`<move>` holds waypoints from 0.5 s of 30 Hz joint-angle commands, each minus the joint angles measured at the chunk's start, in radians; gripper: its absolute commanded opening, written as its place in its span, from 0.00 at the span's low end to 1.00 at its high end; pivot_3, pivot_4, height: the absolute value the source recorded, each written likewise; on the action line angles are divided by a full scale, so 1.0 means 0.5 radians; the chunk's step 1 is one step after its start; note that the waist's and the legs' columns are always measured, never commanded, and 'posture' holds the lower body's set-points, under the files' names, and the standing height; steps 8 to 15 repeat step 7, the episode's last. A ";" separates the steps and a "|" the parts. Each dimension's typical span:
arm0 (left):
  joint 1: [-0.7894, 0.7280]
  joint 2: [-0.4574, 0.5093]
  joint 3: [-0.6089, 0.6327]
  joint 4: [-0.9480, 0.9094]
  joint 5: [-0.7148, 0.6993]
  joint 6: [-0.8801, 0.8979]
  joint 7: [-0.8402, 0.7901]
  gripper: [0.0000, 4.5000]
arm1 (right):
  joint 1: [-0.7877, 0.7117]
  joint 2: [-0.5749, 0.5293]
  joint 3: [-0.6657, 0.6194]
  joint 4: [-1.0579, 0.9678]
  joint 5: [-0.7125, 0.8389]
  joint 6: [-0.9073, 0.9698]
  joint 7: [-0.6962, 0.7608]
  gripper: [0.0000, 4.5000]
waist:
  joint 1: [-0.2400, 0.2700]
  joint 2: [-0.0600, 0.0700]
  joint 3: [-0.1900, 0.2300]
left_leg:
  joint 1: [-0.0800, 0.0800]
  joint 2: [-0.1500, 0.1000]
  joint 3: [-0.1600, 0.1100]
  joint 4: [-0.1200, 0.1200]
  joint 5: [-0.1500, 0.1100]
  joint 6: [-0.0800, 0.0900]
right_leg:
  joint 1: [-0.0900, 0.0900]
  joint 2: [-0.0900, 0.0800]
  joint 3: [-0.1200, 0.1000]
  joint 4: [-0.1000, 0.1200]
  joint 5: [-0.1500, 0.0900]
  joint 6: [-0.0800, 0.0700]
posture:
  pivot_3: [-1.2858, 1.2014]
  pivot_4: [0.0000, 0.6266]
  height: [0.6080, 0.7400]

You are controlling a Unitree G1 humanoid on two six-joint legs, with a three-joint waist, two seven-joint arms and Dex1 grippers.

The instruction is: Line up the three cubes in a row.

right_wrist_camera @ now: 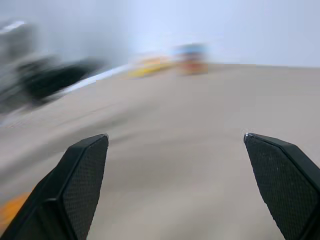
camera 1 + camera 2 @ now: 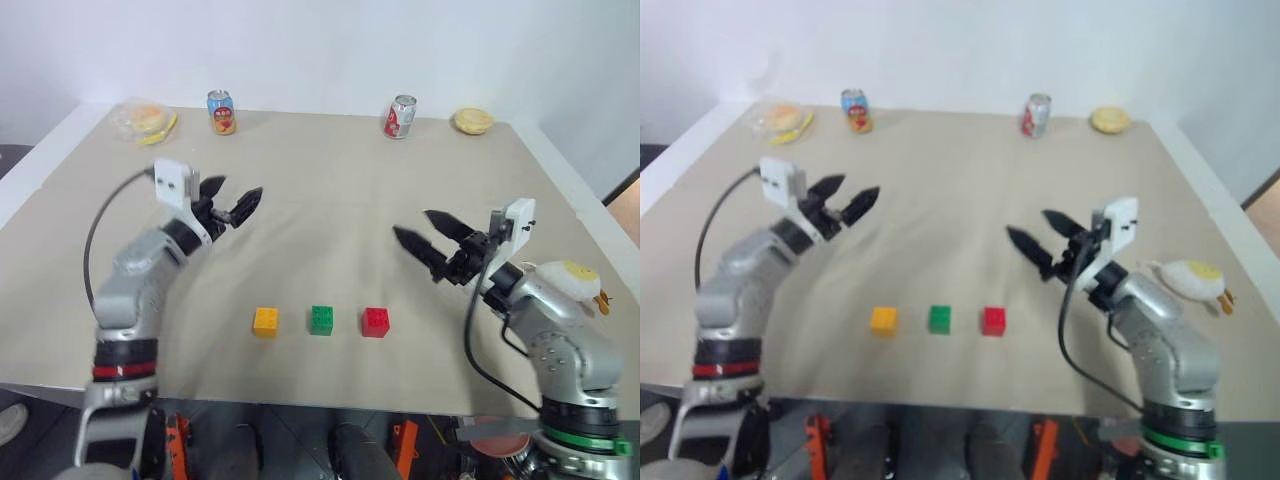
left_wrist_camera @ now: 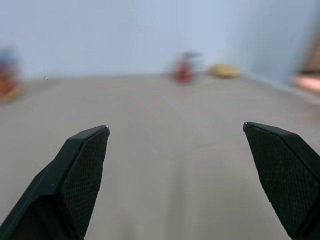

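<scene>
- Orange-yellow cube (image 2: 265,321), green cube (image 2: 321,320), red cube (image 2: 376,322): even row, near table (image 2: 330,180) edge, row axis runs left-right.
- My left gripper (image 2: 233,203) & right gripper (image 2: 428,240): both wide open, empty, raised beyond the row; left nearer orange-yellow, right nearer red.

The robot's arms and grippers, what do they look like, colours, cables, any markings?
Both arms are silver-grey metal with rounded joint housings. The left arm has a red band low down; the right arm has a green one. Each wrist carries a white boxy camera block with a black cable looping back along the arm. The left gripper and the right gripper each have two black, pointed fingers with textured pads.
</scene>
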 commanded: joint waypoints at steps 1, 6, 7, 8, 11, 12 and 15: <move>0.116 -0.066 0.027 -0.127 0.367 -0.152 0.543 0.99 | 0.024 0.194 -0.074 0.043 -0.366 -0.321 -0.498 1.00 | 0.002 0.000 0.000 | -0.001 0.000 0.000 -0.001 0.000 0.000 | -0.001 0.000 0.001 0.000 0.000 0.000 | 0.52 0.24 0.95; 0.220 -0.148 -0.065 -0.063 0.515 -0.284 0.703 0.99 | 0.081 0.388 0.016 0.127 -0.681 -0.530 -0.807 1.00 | 0.005 0.000 0.000 | -0.002 -0.002 0.001 -0.001 0.002 -0.004 | -0.002 -0.001 0.001 0.000 0.001 0.001 | 0.52 0.24 0.95; 0.217 -0.169 -0.070 -0.046 0.508 -0.276 0.712 0.99 | 0.079 0.404 0.053 0.152 -0.748 -0.528 -0.851 1.00 | 0.005 0.000 0.000 | -0.001 -0.003 0.002 -0.001 0.003 -0.005 | -0.001 -0.002 0.002 -0.001 0.001 0.002 | 0.52 0.24 0.95; 0.217 -0.169 -0.070 -0.046 0.508 -0.276 0.712 0.99 | 0.079 0.404 0.053 0.152 -0.748 -0.528 -0.851 1.00 | 0.005 0.000 0.000 | -0.001 -0.003 0.002 -0.001 0.003 -0.005 | -0.001 -0.002 0.002 -0.001 0.001 0.002 | 0.52 0.24 0.95; 0.217 -0.169 -0.070 -0.046 0.508 -0.276 0.712 0.99 | 0.079 0.404 0.053 0.152 -0.748 -0.528 -0.851 1.00 | 0.005 0.000 0.000 | -0.001 -0.003 0.002 -0.001 0.003 -0.005 | -0.001 -0.002 0.002 -0.001 0.001 0.002 | 0.52 0.24 0.95; 0.217 -0.169 -0.070 -0.046 0.508 -0.276 0.712 0.99 | 0.079 0.404 0.053 0.152 -0.748 -0.528 -0.851 1.00 | 0.005 0.000 0.000 | -0.001 -0.003 0.002 -0.001 0.003 -0.005 | -0.001 -0.002 0.002 -0.001 0.001 0.002 | 0.52 0.24 0.95; 0.217 -0.169 -0.070 -0.046 0.508 -0.276 0.712 0.99 | 0.079 0.404 0.053 0.152 -0.748 -0.528 -0.851 1.00 | 0.005 0.000 0.000 | -0.001 -0.003 0.002 -0.001 0.003 -0.005 | -0.001 -0.002 0.002 -0.001 0.001 0.002 | 0.52 0.24 0.95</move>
